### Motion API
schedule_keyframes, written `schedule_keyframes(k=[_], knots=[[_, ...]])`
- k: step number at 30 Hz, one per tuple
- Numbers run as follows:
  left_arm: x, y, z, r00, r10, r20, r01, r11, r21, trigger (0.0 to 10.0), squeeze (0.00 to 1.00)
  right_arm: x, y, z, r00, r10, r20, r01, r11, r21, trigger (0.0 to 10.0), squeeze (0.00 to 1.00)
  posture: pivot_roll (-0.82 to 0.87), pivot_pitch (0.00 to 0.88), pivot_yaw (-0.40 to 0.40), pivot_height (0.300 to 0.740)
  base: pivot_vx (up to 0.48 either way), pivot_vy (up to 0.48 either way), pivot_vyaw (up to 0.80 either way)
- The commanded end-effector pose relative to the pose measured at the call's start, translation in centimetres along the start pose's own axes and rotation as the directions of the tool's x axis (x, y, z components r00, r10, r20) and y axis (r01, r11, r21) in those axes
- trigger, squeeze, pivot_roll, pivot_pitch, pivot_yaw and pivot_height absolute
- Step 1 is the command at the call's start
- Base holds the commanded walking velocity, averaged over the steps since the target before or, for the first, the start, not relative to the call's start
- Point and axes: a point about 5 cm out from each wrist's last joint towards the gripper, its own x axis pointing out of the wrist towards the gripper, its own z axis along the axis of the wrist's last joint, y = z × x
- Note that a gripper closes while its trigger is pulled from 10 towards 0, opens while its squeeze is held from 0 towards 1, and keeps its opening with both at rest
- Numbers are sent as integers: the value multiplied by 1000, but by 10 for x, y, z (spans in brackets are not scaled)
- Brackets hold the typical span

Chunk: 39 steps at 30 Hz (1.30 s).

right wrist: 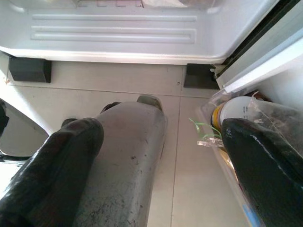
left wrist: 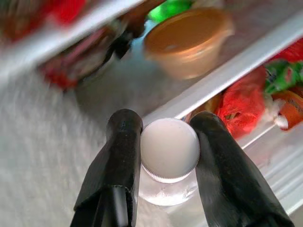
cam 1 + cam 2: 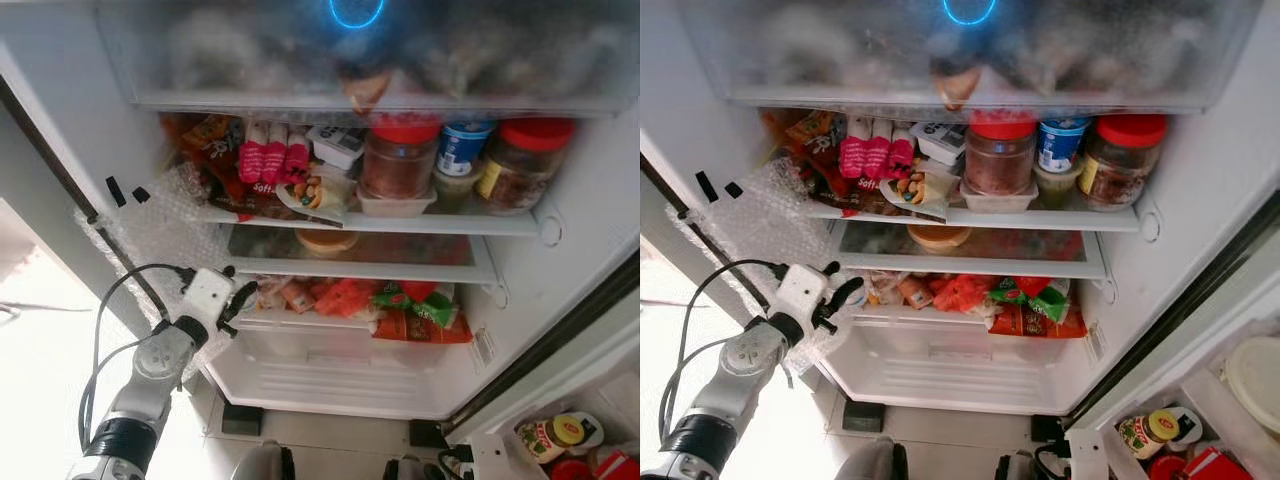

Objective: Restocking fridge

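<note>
The left gripper (image 2: 163, 156) is up at the open fridge (image 3: 330, 385), its black fingers clamped either side of a white-capped bottle (image 2: 169, 149), with bubble wrap (image 3: 165, 225) on the wall beside it and the glass shelf edge (image 3: 360, 268) just ahead. Beyond its tips sits a tan tub (image 3: 326, 241), and further right red and green packets (image 3: 400, 305) crowd the drawer. Over right, the right gripper (image 1: 156, 156) hangs spread wide over pale floor tiles (image 1: 189, 156) below the fridge, a door-bin jar (image 3: 548, 436) close by.

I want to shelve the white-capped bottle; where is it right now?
The white-capped bottle sits gripped in the left claw, at the fridge's lower left, beside the lower shelf.
</note>
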Motion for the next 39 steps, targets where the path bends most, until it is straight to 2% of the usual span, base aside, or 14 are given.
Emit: schedule_keyframes(k=[1,6,10,11,15,20,21,23,24,25,30,31,32,39], knots=[[3,3,10,998,-38,45,33,993,111,10000,0,-6,3,-26,996,4,-87,-1,1000,30,10000,0,81,126,33,662,0,0,0],[14,1,18,991,-108,76,87,966,245,10000,0,-8,3,-30,996,4,-92,-1,999,34,10000,0,63,131,38,662,0,0,0],[18,0,17,991,-119,65,94,949,299,10000,0,-9,3,-32,996,2,-92,2,999,37,10000,0,39,134,40,662,0,0,0],[21,-2,15,989,-137,52,109,926,362,10000,0,-10,2,-33,996,-1,-92,5,999,42,10000,0,31,138,40,662,0,0,0],[24,-7,12,983,-180,20,150,874,463,10000,0,-11,1,-37,995,-4,-96,9,999,45,10000,0,18,149,38,662,0,0,0],[30,-4,9,986,-167,-19,142,767,626,10000,0,-15,-1,-44,995,-14,-101,20,998,58,10000,0,5,177,38,662,0,0,0],[30,-4,9,986,-167,-19,142,767,626,10000,0,-15,-1,-44,995,-14,-101,20,998,58,10000,0,5,177,38,662,0,0,0],[32,1,10,992,-128,-7,100,737,669,10000,0,-17,-2,-47,995,-17,-102,24,998,64,10000,0,1,190,36,662,0,0,0],[32,1,10,992,-128,-7,100,737,669,10000,0,-17,-2,-47,995,-17,-102,24,998,64,10000,0,1,190,36,662,0,0,0],[34,6,14,995,-95,28,48,710,703,10000,0,-17,-2,-48,995,-18,-102,25,997,66,10000,0,1,194,35,662,0,0,0],[36,9,19,994,-75,84,-12,673,740,10000,0,-19,-3,-50,995,-17,-103,24,997,69,10000,0,-1,206,34,662,0,0,0],[35,8,16,993,-82,87,-13,647,763,10000,0,-19,-3,-51,995,-17,-102,24,997,72,10000,0,-3,214,34,662,0,0,0],[34,7,15,993,-85,84,-10,639,769,10000,0,-20,-3,-52,995,-17,-102,24,997,73,10000,0,-5,219,35,662,0,0,0],[27,1,-1,994,-110,23,49,607,793,10000,0,-23,-4,-57,995,-18,-101,26,996,82,10000,0,-18,249,36,662,0,0,0]])
